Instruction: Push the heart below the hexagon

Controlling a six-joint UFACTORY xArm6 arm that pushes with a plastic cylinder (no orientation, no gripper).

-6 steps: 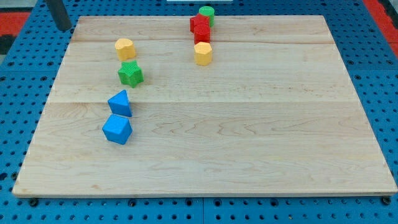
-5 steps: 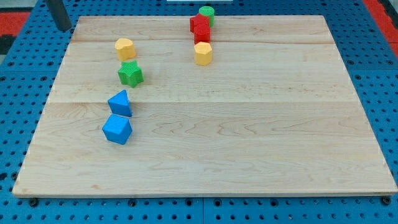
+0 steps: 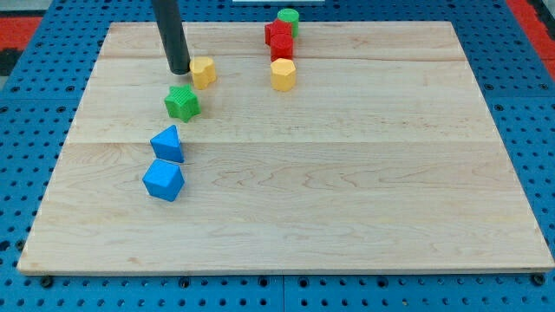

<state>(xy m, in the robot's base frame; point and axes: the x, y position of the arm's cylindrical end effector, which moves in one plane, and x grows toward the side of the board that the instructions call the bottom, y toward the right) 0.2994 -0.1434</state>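
The yellow heart (image 3: 203,72) lies on the wooden board (image 3: 347,173) at the upper left. The yellow hexagon (image 3: 283,75) lies to its right, at about the same height in the view. My tip (image 3: 179,69) stands on the board right at the heart's left side, touching or almost touching it. The dark rod rises from the tip toward the view's top.
A green star (image 3: 182,102) lies just below my tip. Two blue blocks (image 3: 167,144) (image 3: 164,180) lie further down on the left. Two red blocks (image 3: 279,40) and a green cylinder (image 3: 288,18) stand in a line above the hexagon at the top edge.
The rod has come from the view's top left corner onto the board. The yellow heart has slid to the right, toward the hexagon. The other blocks have not moved.
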